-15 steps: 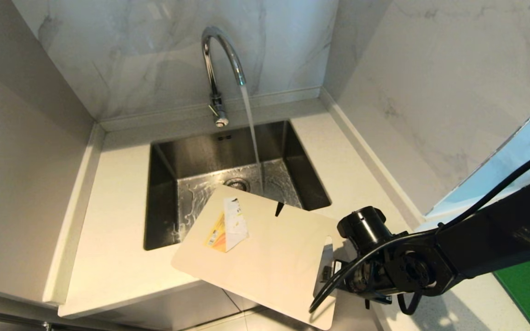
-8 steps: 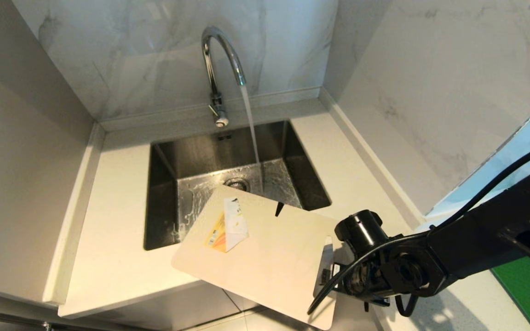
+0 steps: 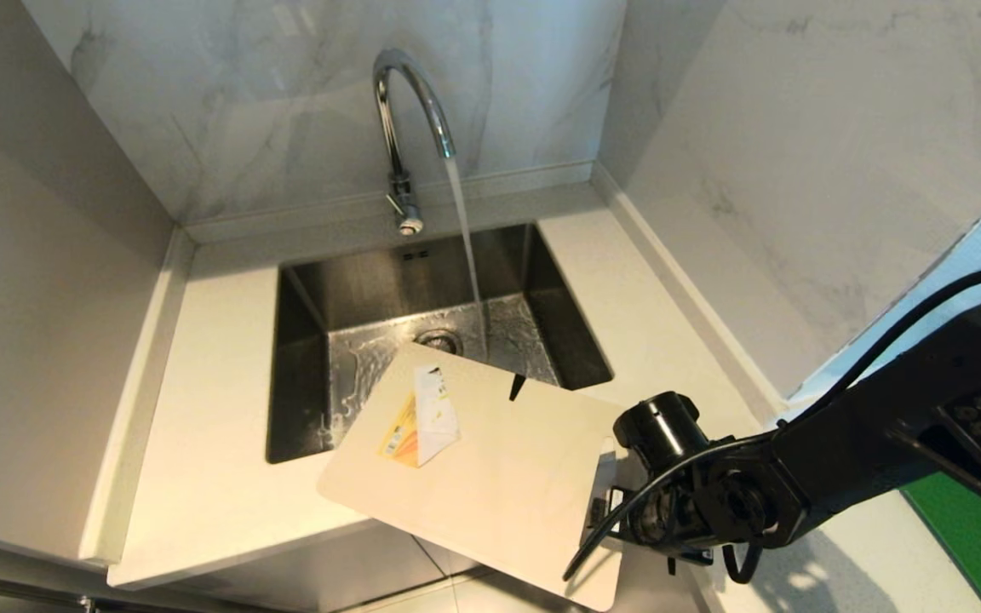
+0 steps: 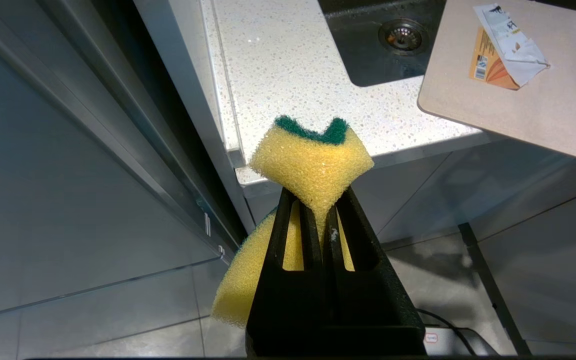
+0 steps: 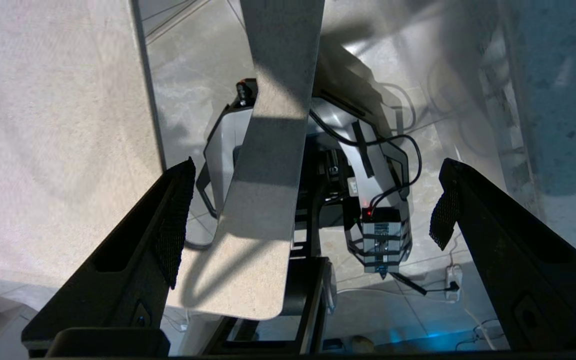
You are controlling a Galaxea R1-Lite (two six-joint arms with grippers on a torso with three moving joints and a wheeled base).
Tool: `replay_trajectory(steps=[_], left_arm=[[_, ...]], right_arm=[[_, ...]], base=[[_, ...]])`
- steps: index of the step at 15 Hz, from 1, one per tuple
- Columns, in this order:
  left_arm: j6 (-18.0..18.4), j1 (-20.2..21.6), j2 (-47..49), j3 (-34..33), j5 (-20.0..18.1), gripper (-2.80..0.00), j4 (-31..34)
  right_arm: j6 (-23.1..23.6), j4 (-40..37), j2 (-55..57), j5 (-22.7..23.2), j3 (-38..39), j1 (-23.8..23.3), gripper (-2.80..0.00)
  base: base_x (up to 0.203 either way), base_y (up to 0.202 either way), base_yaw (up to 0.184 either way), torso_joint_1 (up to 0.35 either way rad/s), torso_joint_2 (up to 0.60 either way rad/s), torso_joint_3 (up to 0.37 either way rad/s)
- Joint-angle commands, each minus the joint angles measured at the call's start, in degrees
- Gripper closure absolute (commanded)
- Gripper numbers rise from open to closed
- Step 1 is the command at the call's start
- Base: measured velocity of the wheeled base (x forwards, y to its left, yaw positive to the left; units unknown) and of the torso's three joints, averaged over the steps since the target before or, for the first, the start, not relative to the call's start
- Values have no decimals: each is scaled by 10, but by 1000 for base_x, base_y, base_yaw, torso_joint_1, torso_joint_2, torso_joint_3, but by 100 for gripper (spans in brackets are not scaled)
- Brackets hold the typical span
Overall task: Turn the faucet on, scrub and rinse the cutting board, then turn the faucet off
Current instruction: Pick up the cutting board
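Right claw [image 5: 308, 210] has edged lower, spread wide astride the cutting board [image 3: 490, 477] handle strip.

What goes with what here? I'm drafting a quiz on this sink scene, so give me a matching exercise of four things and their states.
Things:
1. faucet
2. cutting board
3. left gripper
4. right gripper

States:
A. jaws wide open around the handle strip
B. running water into the sink
C. overhanging the counter edge
D. shut on the sponge

Pairs: 1-B, 2-C, 3-D, 4-A
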State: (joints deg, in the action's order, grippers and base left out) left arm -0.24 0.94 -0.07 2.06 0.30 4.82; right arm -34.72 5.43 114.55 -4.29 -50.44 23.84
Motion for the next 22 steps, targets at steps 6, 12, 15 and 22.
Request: replay_trajectory(steps=[6,12,15,22], left_arm=[[0,0,-1,0,0,0,0],[0,0,-2,0,0,0,0],[0,0,-1,0,1,0,0],[0,0,-2,0,0,0,0]], right_arm=[[0,3,44,1,-23,1,-280],[3,4,61,1,-34,1,-280],[2,4,69,1,-37,1,-280],[-2,28,81,2,-38,5,-280]], base=[[0,0,0,0,0,0],[0,0,0,0,0,0],[0,0,0,0,0,0],[0,0,0,0,0,0]])
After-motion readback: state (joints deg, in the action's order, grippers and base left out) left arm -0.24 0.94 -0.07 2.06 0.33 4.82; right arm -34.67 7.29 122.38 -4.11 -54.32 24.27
